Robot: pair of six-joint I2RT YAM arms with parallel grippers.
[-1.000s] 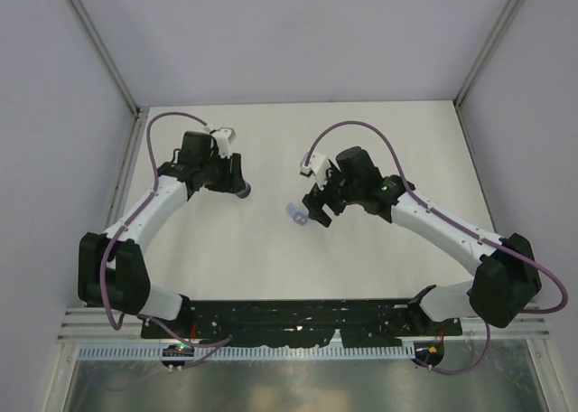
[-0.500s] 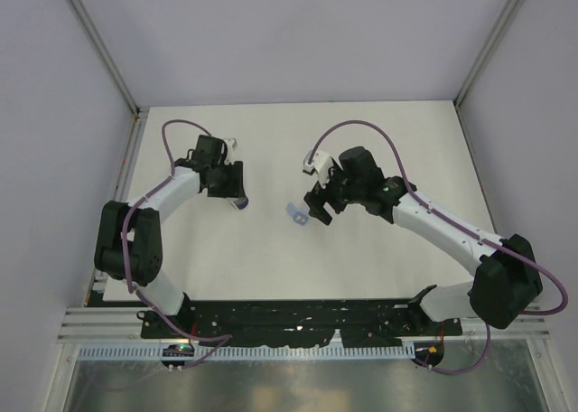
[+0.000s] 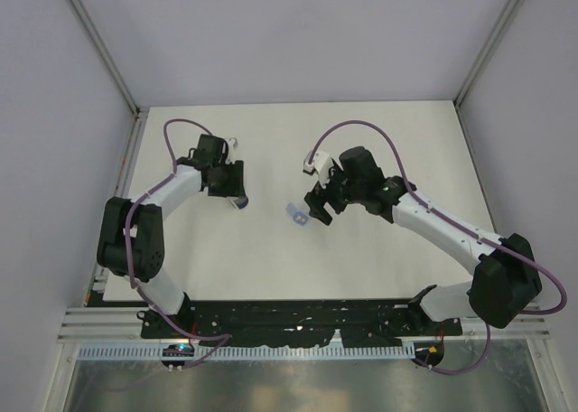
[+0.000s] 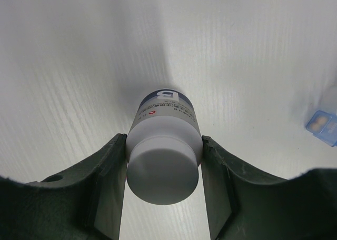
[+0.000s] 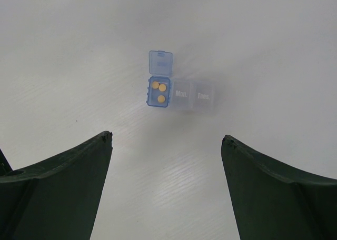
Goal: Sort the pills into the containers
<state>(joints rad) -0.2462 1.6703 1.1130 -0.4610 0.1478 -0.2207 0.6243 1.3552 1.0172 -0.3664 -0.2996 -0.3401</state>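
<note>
Bottle (image 4: 164, 111) with a white cap sits clamped in the left tool (image 4: 163, 138), well to the left of the pill box (image 5: 179, 95) on the bench (image 5: 274, 50). Right tool (image 5: 166, 137) hangs released over that box, whose end compartment stands open, three orange pills (image 5: 159, 90) inside.

White cap (image 4: 162, 171) facing you, on a bottle (image 4: 164, 113) whose pale grey label carries a dark-blue logo and a tiny red mark. Your pill box (image 5: 160, 63) is translucent blue, with three orange-yellow pills (image 5: 161, 98) and clear, white-lettered neighbours. The desk (image 3: 271, 249) is white and faintly streaked; the cables (image 3: 357, 127) are purple.
</note>
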